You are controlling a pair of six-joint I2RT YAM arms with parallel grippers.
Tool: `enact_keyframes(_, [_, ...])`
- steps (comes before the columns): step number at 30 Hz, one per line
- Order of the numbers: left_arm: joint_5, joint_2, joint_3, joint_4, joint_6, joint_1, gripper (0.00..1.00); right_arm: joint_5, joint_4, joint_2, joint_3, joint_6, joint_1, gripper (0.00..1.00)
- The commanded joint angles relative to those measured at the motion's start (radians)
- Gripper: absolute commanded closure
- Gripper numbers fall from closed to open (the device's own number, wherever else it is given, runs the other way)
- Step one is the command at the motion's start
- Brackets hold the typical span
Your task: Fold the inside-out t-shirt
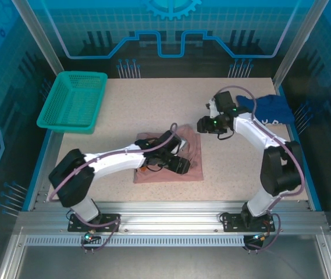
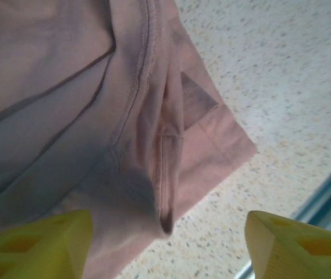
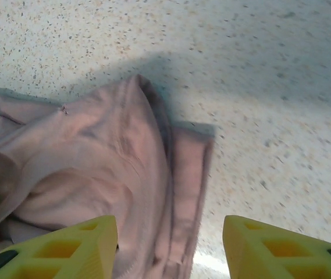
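The inside-out t-shirt [image 1: 193,152] is dusty pink and lies in a folded bundle on the table's near middle. My left gripper [image 1: 182,165] hangs over its near right part. In the left wrist view the yellow fingers [image 2: 37,244] stand wide apart, open, and a seamed fold of the t-shirt [image 2: 159,174] reaches down between them untouched. My right gripper [image 1: 202,124] hovers just off the shirt's far right corner. Its jaws [image 3: 170,250] are open above the t-shirt's [image 3: 95,168] hemmed edge, with nothing held.
A green basket [image 1: 72,100] sits at the far left of the speckled table [image 1: 153,110]. A dark blue shirt [image 1: 268,108] lies crumpled at the far right, behind the right arm. A silver-grey rail [image 2: 328,197] marks the table's near edge.
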Motion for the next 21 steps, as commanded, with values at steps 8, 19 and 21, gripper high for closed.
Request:
enact_keyframes(8, [-0.165, 0.141, 0.132, -0.112, 0.057, -0.066, 0.73, -0.035, -0.025, -0.09, -0.118, -0.024, -0.052, 0.48])
enact_keyframes(19, [-0.274, 0.114, 0.148, -0.152, 0.078, -0.096, 0.72, -0.049, -0.029, -0.103, -0.124, -0.033, -0.057, 0.47])
enact_keyframes(21, [-0.274, 0.123, 0.145, -0.157, 0.081, -0.096, 0.62, -0.056, -0.025, -0.095, -0.126, -0.032, -0.057, 0.47])
